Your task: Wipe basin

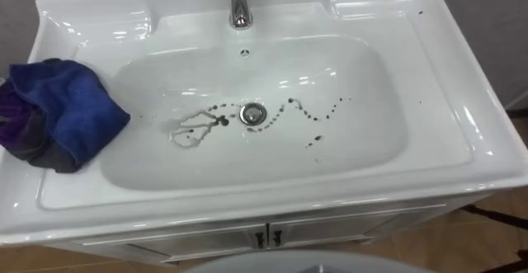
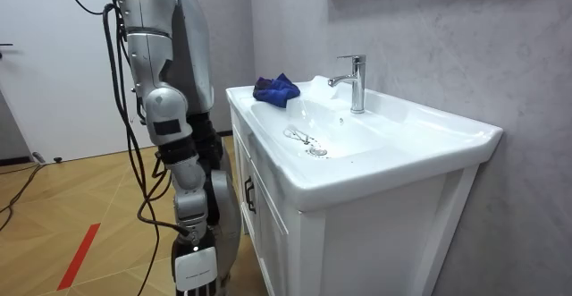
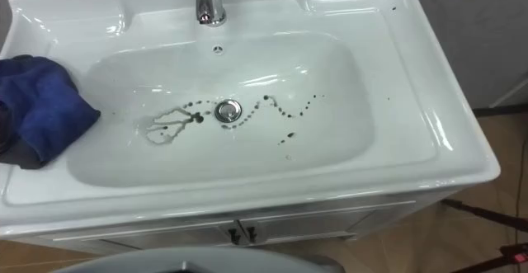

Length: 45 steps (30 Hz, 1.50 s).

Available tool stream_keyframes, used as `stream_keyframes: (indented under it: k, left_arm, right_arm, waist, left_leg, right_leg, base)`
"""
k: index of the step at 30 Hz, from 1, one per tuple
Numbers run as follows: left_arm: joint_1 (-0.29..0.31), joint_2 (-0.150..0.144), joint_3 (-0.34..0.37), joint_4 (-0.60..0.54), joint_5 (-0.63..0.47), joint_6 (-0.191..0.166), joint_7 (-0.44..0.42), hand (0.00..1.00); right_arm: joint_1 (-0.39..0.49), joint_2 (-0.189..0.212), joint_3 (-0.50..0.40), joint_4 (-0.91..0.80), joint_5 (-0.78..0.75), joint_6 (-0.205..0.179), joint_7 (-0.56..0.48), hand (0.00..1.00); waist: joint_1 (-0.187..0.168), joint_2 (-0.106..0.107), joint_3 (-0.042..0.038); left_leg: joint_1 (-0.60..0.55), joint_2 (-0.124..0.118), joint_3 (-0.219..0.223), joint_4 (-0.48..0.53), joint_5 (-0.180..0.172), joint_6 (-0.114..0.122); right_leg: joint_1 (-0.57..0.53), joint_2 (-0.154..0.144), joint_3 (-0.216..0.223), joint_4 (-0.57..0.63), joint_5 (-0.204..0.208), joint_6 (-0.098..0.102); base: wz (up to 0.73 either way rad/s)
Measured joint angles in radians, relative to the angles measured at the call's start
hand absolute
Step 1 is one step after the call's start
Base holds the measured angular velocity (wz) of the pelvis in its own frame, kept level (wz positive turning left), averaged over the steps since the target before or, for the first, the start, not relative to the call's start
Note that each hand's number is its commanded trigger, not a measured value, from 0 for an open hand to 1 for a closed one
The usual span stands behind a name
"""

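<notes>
A white basin (image 1: 462, 133) lies below me, with dark spots and a smeared ring of grime (image 1: 198, 129) around its drain (image 1: 253, 113). A crumpled blue cloth (image 1: 62, 112) rests on the basin's left rim, partly hanging over the bowl's edge. In the room view I stand upright in front of the basin (image 2: 402, 131), and the cloth (image 2: 275, 88) lies at its far end. My right hand (image 2: 195, 274) hangs low at my side, away from the basin and the cloth.
A chrome faucet (image 1: 238, 5) stands at the middle of the back rim. Under the basin is a white cabinet with two small dark door handles (image 1: 268, 237). A grey wall runs behind the basin, and the floor is wood.
</notes>
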State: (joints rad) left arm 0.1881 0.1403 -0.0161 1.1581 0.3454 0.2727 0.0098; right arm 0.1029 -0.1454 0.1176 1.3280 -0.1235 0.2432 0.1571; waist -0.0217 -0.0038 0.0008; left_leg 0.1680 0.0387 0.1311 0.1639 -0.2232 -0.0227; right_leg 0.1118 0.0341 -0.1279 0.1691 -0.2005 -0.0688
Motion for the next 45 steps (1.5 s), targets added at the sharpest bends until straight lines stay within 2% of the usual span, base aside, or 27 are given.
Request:
stream_keyframes:
  k: [19, 29, 33, 37, 41, 45]
  left_arm:
    - [0.000, -0.009, 0.006, 0.001, -0.008, 0.008, -0.004, 0.00]
    - [0.003, -0.008, 0.064, 0.022, -0.168, 0.004, 0.003, 0.00]
    - [0.010, -0.007, 0.114, 0.040, -0.280, 0.004, 0.003, 0.00]
    - [0.029, -0.008, 0.185, 0.040, -0.355, -0.001, 0.023, 0.00]
    - [0.047, -0.004, 0.315, 0.037, -0.462, -0.019, 0.094, 0.00]
    - [0.054, 0.017, 0.419, 0.001, -0.628, -0.039, 0.240, 0.00]
  right_arm:
    - [-0.005, 0.001, -0.003, -0.003, -0.001, 0.012, 0.007, 0.00]
    - [-0.003, 0.002, -0.012, 0.002, -0.002, 0.009, 0.006, 0.00]
    - [-0.006, 0.001, -0.013, 0.007, -0.002, 0.009, 0.006, 0.00]
    - [-0.008, -0.004, -0.025, 0.013, -0.004, 0.006, 0.005, 0.00]
    - [-0.003, -0.019, -0.044, 0.002, 0.025, -0.003, -0.005, 0.00]
    - [-0.002, -0.043, -0.062, 0.004, 0.048, -0.007, -0.024, 0.00]
  waist:
    - [0.000, -0.005, 0.0004]
    - [0.004, 0.000, 0.0018]
    - [0.008, 0.006, 0.0026]
    - [0.033, 0.012, 0.0023]
    - [0.062, 0.015, 0.0027]
    - [0.104, 0.020, 0.0029]
  left_leg:
    - [-0.007, 0.000, 0.000, 0.001, 0.000, 0.000]
    - [-0.001, -0.001, -0.007, 0.006, 0.000, 0.000]
    - [-0.002, -0.005, -0.027, 0.006, 0.000, 0.000]
    - [-0.003, -0.005, -0.031, 0.007, 0.000, 0.000]
    - [-0.005, -0.009, -0.057, 0.005, 0.000, 0.000]
    - [-0.006, -0.012, -0.071, 0.004, 0.000, 0.000]
  right_leg:
    - [-0.008, -0.001, -0.006, 0.001, 0.000, 0.000]
    - [0.011, -0.002, -0.015, -0.001, -0.001, -0.001]
    - [0.011, -0.006, -0.026, 0.001, -0.009, -0.001]
    - [0.011, -0.009, -0.038, 0.001, -0.010, -0.001]
    - [0.015, -0.012, -0.056, 0.001, -0.010, -0.001]
    - [0.017, -0.016, -0.068, 0.000, -0.011, 0.002]
  base:
    - [0.00]
    - [0.01]
    - [0.10]
    - [0.05]
    - [0.12]
    - [0.09]
